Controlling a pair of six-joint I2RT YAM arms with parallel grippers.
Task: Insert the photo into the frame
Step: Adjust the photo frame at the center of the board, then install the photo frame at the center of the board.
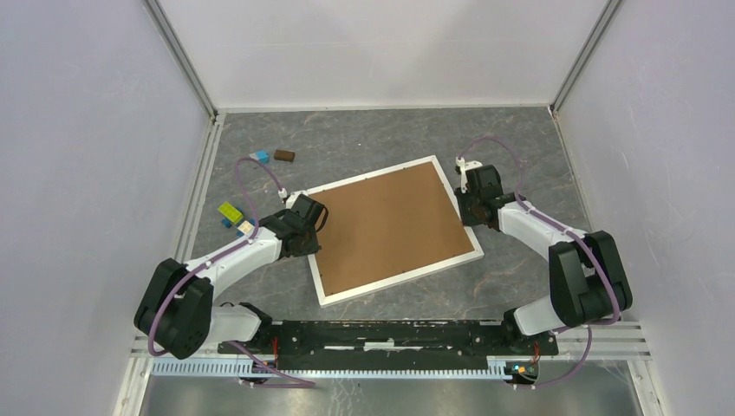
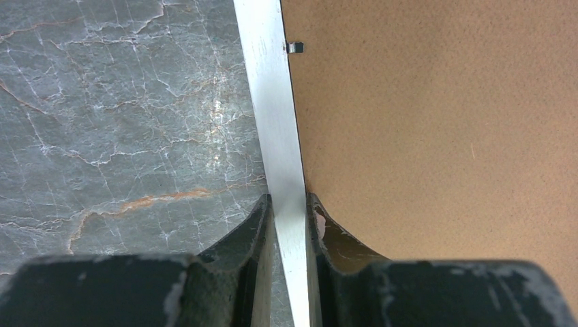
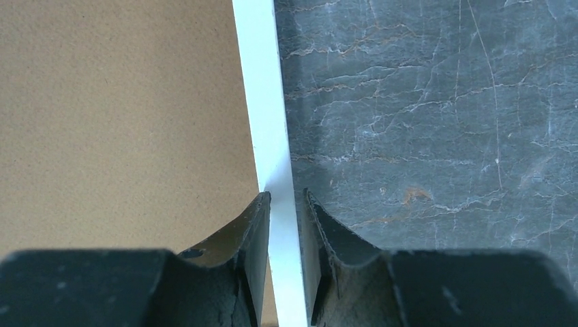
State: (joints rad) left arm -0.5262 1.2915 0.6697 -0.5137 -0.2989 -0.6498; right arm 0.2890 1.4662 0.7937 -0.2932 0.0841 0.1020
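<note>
The white frame (image 1: 402, 277) lies flat on the grey marbled table, turned slightly, its back up. A brown backing board (image 1: 390, 227) fills it. The photo is hidden. My left gripper (image 1: 316, 227) is at the frame's left edge. In the left wrist view its jaws (image 2: 287, 201) pinch the white rail (image 2: 276, 122), with a small metal tab (image 2: 296, 47) farther along the board's edge. My right gripper (image 1: 465, 208) is at the right edge. In the right wrist view its jaws (image 3: 286, 197) close on the rail (image 3: 266, 102) beside the board (image 3: 116, 116).
Small blocks lie at the back left: a blue one (image 1: 259, 156), a brown one (image 1: 284, 156), a yellow-green one (image 1: 230, 211) and another (image 1: 245, 228) next to the left arm. White walls close in the table on three sides.
</note>
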